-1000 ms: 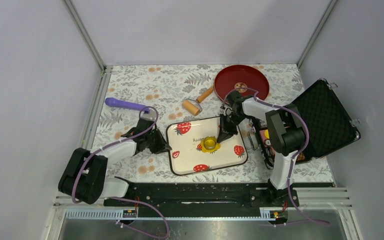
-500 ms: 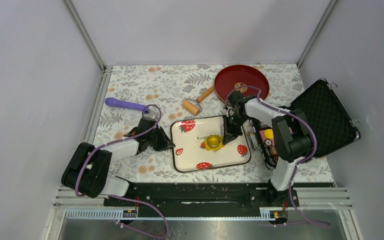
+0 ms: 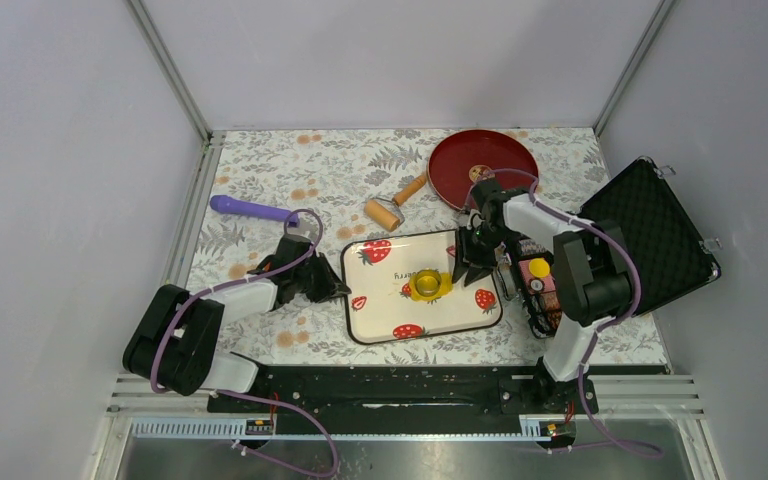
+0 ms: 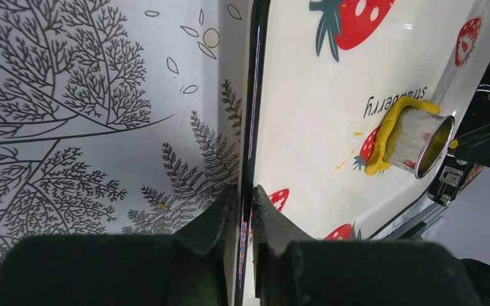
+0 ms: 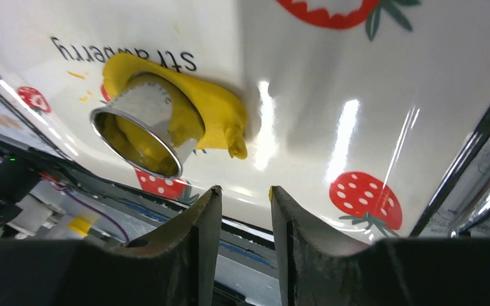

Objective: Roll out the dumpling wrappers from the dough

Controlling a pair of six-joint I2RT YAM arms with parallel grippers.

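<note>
Yellow dough (image 5: pixel 220 115) is seen on the tray (image 4: pixel 306 115), pressed under a metal cutter ring (image 5: pixel 145 102); the tray's rim is pinched by the left gripper (image 4: pixel 245 197); the right gripper (image 5: pixel 239 191) is held slightly parted, empty, near the dough; dough could be torn if the ring sticks; any wrapper inside is hidden.

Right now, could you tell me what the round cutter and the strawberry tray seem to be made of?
The round cutter looks like thin brushed metal: silvery wall, mirror-bright rim. The strawberry tray seems glossy plastic or enamel, given sharp light glints; I cannot tell which.
</note>
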